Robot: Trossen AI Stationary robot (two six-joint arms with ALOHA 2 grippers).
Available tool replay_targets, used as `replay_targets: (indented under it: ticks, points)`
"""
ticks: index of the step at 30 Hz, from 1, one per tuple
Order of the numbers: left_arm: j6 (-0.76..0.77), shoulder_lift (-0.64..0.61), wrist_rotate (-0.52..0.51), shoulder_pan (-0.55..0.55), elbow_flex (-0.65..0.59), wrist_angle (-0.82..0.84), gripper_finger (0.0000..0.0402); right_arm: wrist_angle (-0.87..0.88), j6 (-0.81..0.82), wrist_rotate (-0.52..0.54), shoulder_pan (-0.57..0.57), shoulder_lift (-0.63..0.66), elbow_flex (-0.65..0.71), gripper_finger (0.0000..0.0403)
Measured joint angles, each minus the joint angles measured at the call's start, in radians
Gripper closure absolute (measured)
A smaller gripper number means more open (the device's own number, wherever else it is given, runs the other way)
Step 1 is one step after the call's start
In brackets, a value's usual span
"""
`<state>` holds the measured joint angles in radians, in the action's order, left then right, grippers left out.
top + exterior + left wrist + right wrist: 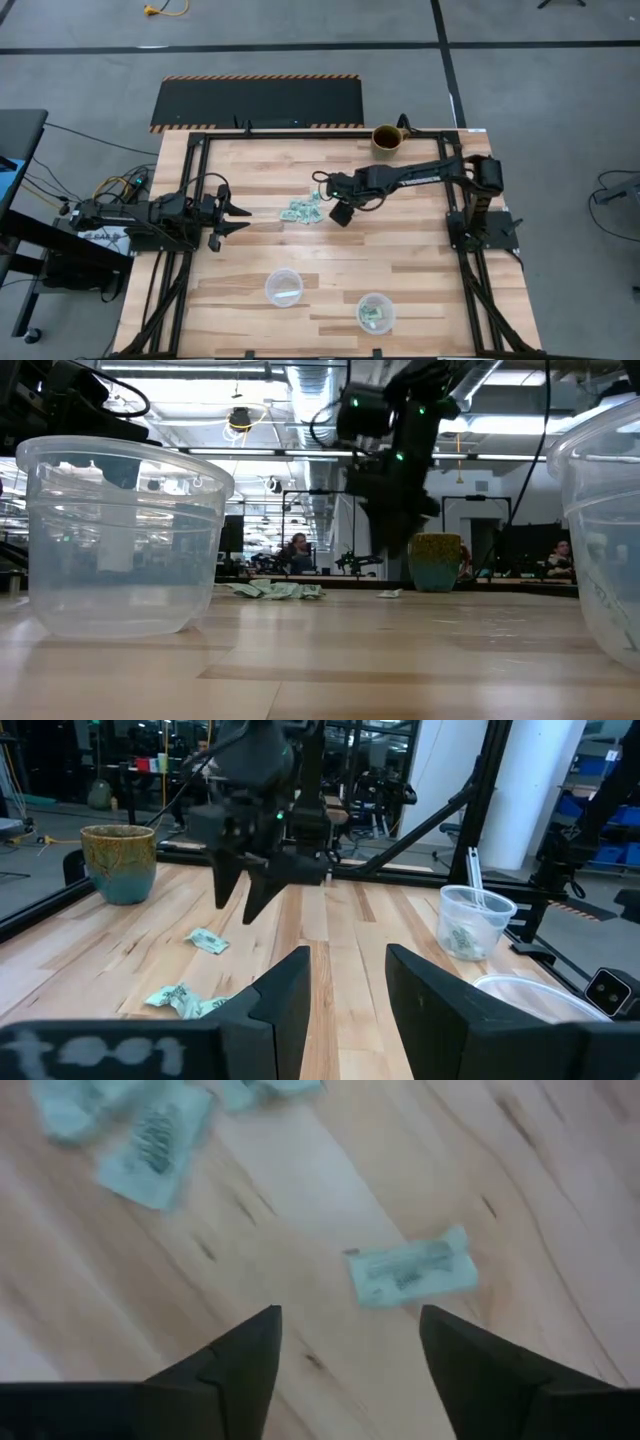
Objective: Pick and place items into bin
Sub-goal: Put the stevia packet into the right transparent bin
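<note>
The items are small pale mint-green packets. A heap of them lies on the table's middle, and one single packet lies apart, also seen in the left wrist view. My right gripper hovers open above that single packet, fingers pointing down, touching nothing; it shows beside the heap. My left gripper waits open near the table's left side, pointing at the heap. A clear round cup near the front edge holds a few packets.
A second clear cup stands left of the first, near the front edge. A teal and brown mug stands at the far edge, behind the right arm. Black frame rails run along both table sides. Bare wood lies between the heap and the cups.
</note>
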<state>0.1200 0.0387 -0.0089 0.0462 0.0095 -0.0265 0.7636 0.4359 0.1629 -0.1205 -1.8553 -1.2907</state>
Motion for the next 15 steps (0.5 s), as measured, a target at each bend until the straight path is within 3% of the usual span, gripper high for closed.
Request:
replay_targets:
  ticks: [15]
  points:
    - [0.000,0.000,0.000,0.000,0.000,0.000,0.0281,0.010,0.000,-0.010,-0.068,-0.032,-0.004,0.0164]
